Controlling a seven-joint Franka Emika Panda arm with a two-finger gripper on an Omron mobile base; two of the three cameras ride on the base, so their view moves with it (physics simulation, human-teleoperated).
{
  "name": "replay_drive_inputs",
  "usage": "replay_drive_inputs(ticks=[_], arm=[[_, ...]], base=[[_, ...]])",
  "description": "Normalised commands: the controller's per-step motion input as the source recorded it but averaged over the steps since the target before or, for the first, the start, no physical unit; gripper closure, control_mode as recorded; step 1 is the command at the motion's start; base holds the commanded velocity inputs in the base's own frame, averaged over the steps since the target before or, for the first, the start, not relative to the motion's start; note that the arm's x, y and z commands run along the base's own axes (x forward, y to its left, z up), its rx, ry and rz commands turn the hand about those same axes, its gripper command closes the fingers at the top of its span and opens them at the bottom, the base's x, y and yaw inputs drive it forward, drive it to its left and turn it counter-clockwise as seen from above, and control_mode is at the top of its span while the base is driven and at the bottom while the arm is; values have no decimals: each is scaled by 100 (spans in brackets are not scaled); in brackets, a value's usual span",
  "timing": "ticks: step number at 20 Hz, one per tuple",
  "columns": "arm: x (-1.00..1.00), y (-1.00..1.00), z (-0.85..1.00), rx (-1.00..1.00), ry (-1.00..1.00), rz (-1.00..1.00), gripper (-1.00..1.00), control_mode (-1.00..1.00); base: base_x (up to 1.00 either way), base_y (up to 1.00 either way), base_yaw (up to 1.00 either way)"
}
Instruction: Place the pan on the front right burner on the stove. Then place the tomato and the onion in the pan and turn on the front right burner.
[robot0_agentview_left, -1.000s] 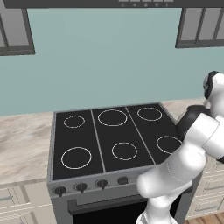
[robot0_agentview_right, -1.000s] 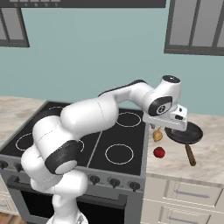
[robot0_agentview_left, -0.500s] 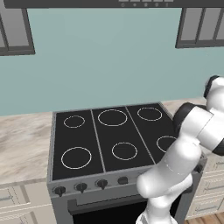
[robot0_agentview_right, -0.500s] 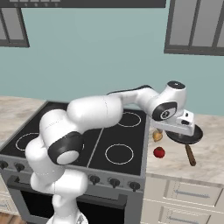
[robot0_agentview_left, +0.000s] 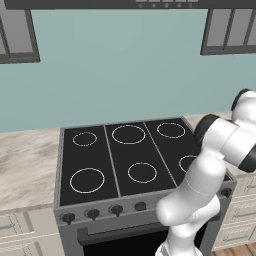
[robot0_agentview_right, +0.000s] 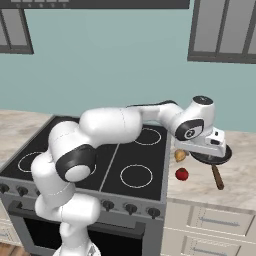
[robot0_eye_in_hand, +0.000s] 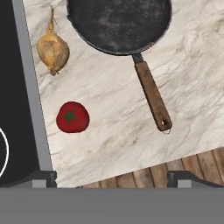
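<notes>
Marble counter (robot0_eye_in_hand: 113, 113) to the right of the stove (robot0_agentview_right: 115, 165) is carrying all three loose things. We are hovering our gripper (robot0_eye_in_hand: 112, 181) above it, fingers spread wide and gripping nothing. Just below us the pan (robot0_eye_in_hand: 118, 22) is lying flat, its brown handle pointing toward the counter's front edge. Near the edge that meets the stove, the onion (robot0_eye_in_hand: 52, 51) is resting beside the pan, and the tomato (robot0_eye_in_hand: 72, 117) is sitting nearer the front, apart from both.

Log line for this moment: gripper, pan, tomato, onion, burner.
gripper: open, empty, above counter | pan: on counter, ungrasped | tomato: on counter | onion: on counter | front right burner: bare
</notes>
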Motion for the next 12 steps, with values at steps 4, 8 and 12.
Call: replay_drive_inputs(ticks=[4, 8, 12], arm=[[0, 0, -10, 0, 3, 0, -100, -100], [0, -7, -12, 0, 2, 0, -100, -100], [0, -14, -13, -3, 0, 0, -100, -100]], base=[[0, 0, 0], [0, 0, 0], [0, 0, 0]])
